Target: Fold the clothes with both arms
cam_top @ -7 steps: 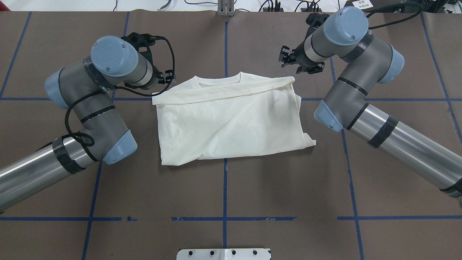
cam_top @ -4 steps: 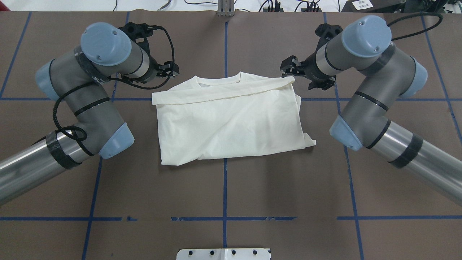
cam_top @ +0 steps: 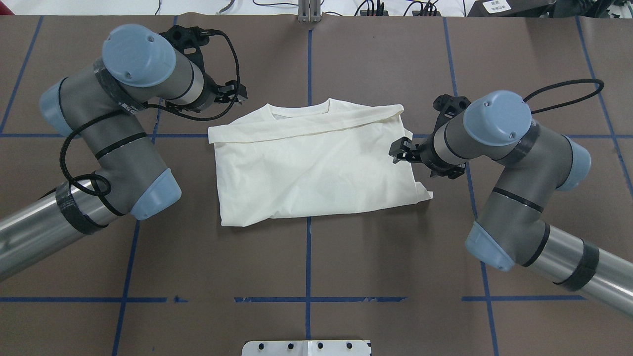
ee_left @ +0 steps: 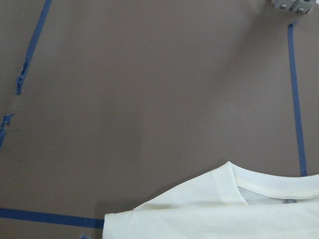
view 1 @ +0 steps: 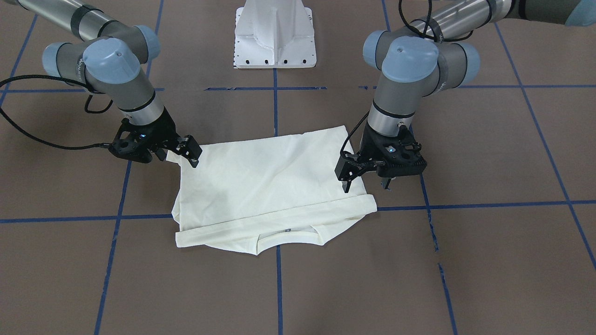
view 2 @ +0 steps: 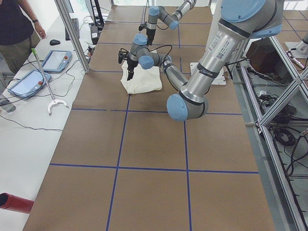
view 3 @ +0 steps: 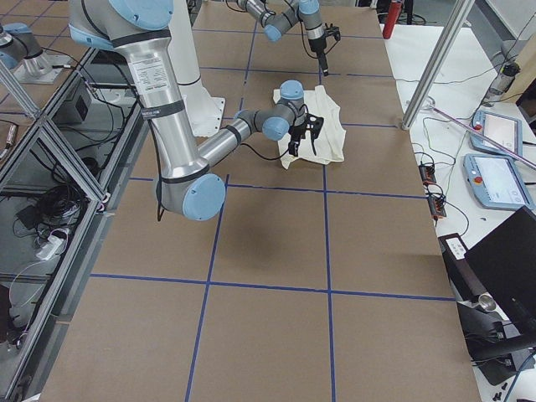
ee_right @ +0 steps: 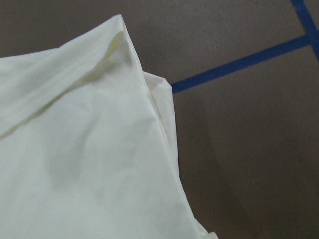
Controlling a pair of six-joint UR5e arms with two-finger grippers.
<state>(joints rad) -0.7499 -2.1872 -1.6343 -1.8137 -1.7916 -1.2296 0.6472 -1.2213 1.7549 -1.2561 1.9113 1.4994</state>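
Brown table (cam_top: 306, 262): one shirt (cam_top: 316, 168) (folded), two arms (cam_top: 123, 148) (cam_top: 509, 198).

Brown tabletop (cam_top: 376, 247), marked into a grid by blue tape lines (cam_top: 123, 299). At centre of the overhead frame, lying flat on it: folded cream shirt (cam_top: 316, 163), collar (cam_top: 299, 114) toward the upper edge. At bottom centre, white base plate (cam_top: 306, 347).

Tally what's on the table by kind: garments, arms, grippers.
Cream shirt: 1
Robot arms: 2, left arm and right arm
Grippers: 2, left gripper and right gripper
Total: 5
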